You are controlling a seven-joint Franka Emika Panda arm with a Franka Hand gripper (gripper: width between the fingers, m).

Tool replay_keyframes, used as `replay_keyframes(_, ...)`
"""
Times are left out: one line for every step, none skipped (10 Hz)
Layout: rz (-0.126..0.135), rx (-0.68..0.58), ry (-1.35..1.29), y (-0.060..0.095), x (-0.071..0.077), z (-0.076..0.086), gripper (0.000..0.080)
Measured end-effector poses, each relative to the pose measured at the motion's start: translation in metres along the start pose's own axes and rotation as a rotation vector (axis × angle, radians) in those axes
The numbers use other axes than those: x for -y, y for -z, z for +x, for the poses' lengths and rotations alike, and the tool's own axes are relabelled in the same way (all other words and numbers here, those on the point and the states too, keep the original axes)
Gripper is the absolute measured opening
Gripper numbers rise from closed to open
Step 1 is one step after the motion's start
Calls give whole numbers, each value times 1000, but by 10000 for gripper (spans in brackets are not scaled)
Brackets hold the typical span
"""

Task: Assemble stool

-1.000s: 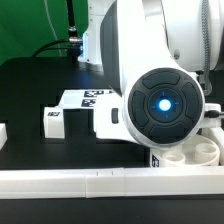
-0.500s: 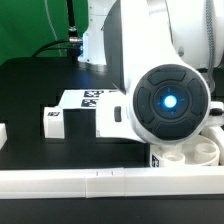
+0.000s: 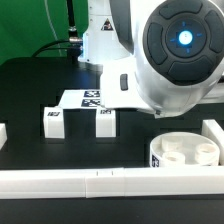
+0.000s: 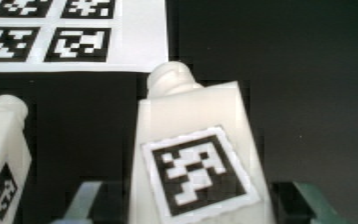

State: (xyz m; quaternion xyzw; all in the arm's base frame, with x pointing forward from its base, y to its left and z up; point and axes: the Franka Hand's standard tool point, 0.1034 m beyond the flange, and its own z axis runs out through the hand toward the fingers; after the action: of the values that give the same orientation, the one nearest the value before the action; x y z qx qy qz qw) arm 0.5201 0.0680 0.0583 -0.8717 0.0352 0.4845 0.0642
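Observation:
In the wrist view a white block leg point(image 4: 194, 140) with a square tag fills the middle and stands between my gripper's point(image 4: 197, 203) two fingers. The jaws are closed on the leg. A second leg point(image 4: 2, 150) lies beside it. In the exterior view two legs point(image 3: 104, 120) point(image 3: 54, 120) stand on the black table. The round white seat disc point(image 3: 185, 152) with recessed sockets lies at the exterior view's lower right. The arm's body hides the fingers there. No third leg shows.
The marker board point(image 3: 85, 98) lies behind the legs and also shows in the wrist view point(image 4: 60, 30). A long white rail point(image 3: 90, 182) runs along the front. Short rails stand at the exterior view's left point(image 3: 3, 132) and right point(image 3: 213, 130).
The arm's large joint has risen and swung toward the exterior view's right. This has uncovered the second leg and more of the seat disc.

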Motion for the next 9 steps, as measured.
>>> replay_keyframes(2,-28,1,4,1,4,325)
replay_keyframes(3,-38,1,5,1,5,325)
replay_keyframes(6,-86,5,11,3,10,325)
replay_keyframes(9,-169,23,24,5,9,325)
replay_keyframes(9,-212,23,31,7,-1,325)
replay_keyframes(13,-292,19,42,9,-5,325)
replay_keyframes(12,-369,19,52,12,-13,325)
replay_keyframes(-6,-434,27,60,15,-18,325)
replay_keyframes(-1,-524,31,63,18,-12,325)
